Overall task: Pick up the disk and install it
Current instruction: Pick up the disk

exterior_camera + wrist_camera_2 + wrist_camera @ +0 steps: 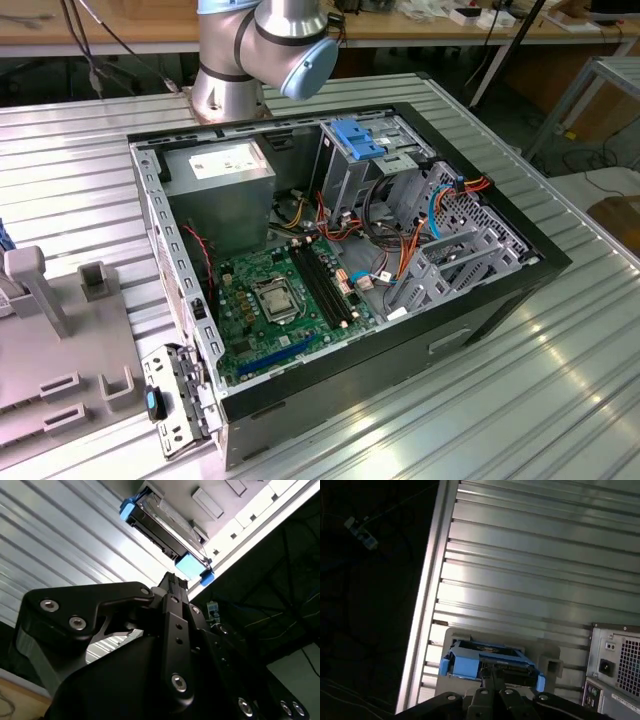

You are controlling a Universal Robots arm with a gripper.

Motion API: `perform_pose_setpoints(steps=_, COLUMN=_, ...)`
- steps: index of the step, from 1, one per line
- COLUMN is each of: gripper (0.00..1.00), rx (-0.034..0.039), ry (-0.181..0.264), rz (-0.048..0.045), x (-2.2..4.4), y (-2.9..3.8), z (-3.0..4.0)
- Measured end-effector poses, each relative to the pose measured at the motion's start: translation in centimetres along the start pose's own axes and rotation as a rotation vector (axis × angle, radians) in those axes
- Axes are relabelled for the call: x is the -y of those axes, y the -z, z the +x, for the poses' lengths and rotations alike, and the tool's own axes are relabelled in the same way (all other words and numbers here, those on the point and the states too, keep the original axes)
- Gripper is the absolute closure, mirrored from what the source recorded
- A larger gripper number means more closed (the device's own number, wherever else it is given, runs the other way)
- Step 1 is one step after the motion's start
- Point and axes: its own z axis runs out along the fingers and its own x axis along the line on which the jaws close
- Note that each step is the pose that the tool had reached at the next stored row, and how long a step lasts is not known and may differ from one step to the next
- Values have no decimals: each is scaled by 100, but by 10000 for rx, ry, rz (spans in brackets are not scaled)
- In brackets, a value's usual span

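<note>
The disk [470, 665] is a dark drive in a bright blue frame, standing on edge in a pale grey holder [551, 666] near the table's edge. In the second wrist view the disk [160, 522] shows its dark side and a blue end tab. My gripper [491, 674] hangs just over the disk's upper edge, its thin black fingers drawn together with nothing between them. In the second wrist view the gripper [172, 578] points at the disk, a short gap away from it.
The open computer case [340, 250] lies on the ribbed metal table [560, 380], with a light-blue bracket [360, 135] on its drive cage and a grey power supply [225, 190]. Its rear panel [615, 665] stands near the holder. The table edge [427, 605] runs beside the disk.
</note>
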Motion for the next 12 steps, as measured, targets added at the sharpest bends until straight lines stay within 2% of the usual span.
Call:
perform_pose_setpoints(steps=8, gripper=89, rx=-89, ry=1994, rz=-46, x=0, y=0, z=1)
perform_pose_setpoints(steps=10, gripper=89, rx=-124, ry=2813, rz=-65, x=0, y=0, z=0)
perform_pose_setpoints(steps=12, gripper=89, rx=-141, ry=3156, rz=-72, x=0, y=1, z=2)
